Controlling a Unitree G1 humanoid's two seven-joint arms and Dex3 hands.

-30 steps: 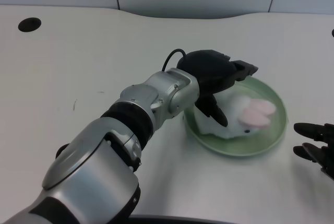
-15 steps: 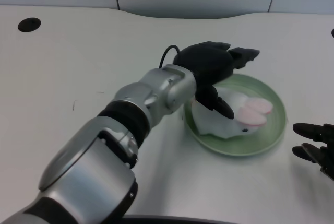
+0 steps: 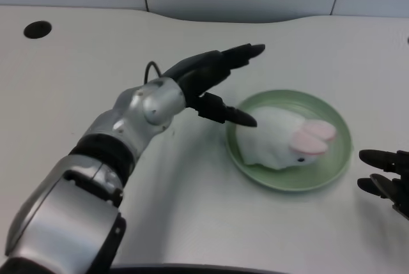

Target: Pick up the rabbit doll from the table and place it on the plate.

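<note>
From the head view I see my left hand (image 3: 214, 82) raised over the white table (image 3: 77, 95), fingers stretched out and spread apart, holding nothing. The upper fingers (image 3: 246, 51) reach toward the far side of the table, and the lower one (image 3: 233, 115) points over the plate's far-left rim; whether its tip touches the rim or merely hangs above it I cannot tell from this angle.

The rabbit doll (image 3: 281, 144) lies on the green plate (image 3: 332, 165), just beyond and below that lower fingertip, on the hand's right. It is white, with pink ears turned toward the plate's right side, away from the hand. The doll rests on its belly inside the rim, apart from my fingers.

The silver forearm (image 3: 137, 117) runs back from the hand toward the lower left of the picture, a thin black cable (image 3: 151, 67) looping at the wrist. Far behind the hand, at the table's far-left corner, is a round dark hole (image 3: 37, 29).
</note>
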